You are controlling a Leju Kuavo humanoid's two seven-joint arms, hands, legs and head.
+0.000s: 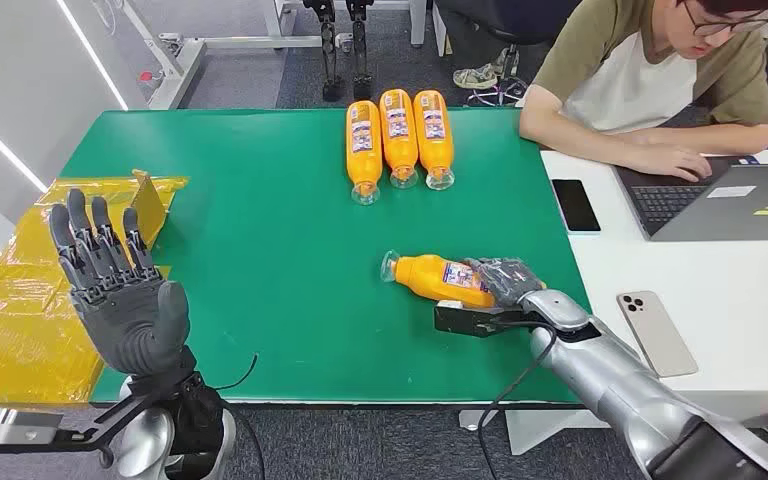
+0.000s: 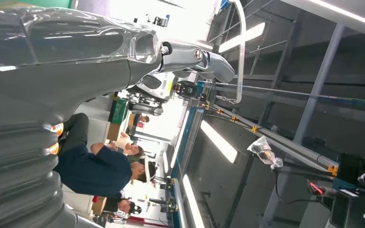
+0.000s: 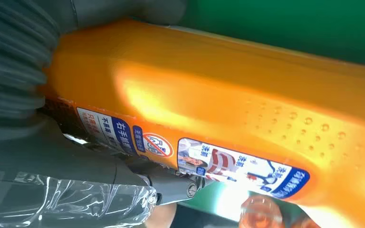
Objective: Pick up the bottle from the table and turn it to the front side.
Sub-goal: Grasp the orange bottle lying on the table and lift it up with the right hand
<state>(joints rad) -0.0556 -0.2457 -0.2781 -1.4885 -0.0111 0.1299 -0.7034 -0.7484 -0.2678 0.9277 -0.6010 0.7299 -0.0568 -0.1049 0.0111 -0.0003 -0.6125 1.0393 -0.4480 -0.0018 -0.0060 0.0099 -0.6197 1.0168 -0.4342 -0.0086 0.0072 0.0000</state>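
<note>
Bottle (image 1: 442,279) is lying on its side at lower centre-right of the head frame, on the green table (image 1: 260,260), cap end toward frame left, base end under the right hand (image 1: 505,278). In the right wrist view the orange body (image 3: 228,104) is seen wrapped by thumb and fingers, label turned up, away from the mat.

Left to right:
- Left hand (image 1: 115,290), lower left: raised, palm toward the head camera, fingers spread, nothing held. It is well clear of the work zone.
- Yellow sheet (image 1: 30,290) at far left, with a small upright yellow piece near the table's left corner. Well apart from the bottle, so no conflict is expected.
- Wide bare mat between the left hand and the bottle: best room for lifting and rotating.
- Three more orange bottles (image 1: 398,140) are lined up at upper centre, well apart.
- Right hand is closed around the bottle near its base.

Risks, judged:
- Grip sits at one end, so the cap end is likely to droop on lift; smooth plastic may slip or roll in the fingers.
- Label may end up short of front-facing if wrist rotation is run out.
- Table's right edge is near the forearm, and beyond it lie two phones (image 1: 575,205) and a person's laptop (image 1: 730,200); an outward swing should be avoided.
</note>
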